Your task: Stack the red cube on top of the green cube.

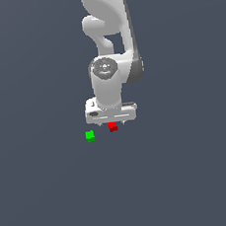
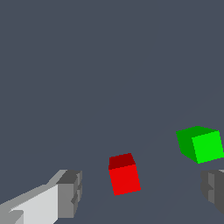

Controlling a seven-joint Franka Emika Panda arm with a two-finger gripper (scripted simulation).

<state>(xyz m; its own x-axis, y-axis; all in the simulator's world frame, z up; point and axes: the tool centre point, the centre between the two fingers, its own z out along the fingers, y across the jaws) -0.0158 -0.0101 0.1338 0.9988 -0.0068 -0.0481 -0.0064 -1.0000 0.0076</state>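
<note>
Currently I am hovering my end effector (image 2: 140, 192), fingers spread wide, around the red cube (image 2: 124, 175); closing off-centre risks nudging it toward the green cube (image 2: 201, 144) nearby.

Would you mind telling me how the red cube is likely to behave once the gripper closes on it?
The red cube looks rigid, with flat faces, so it should probably sit square between the fingers rather than roll. Being tiny beside the gripper, it is likely light. Its plain smooth faces might slip if pinched off-centre.
</note>
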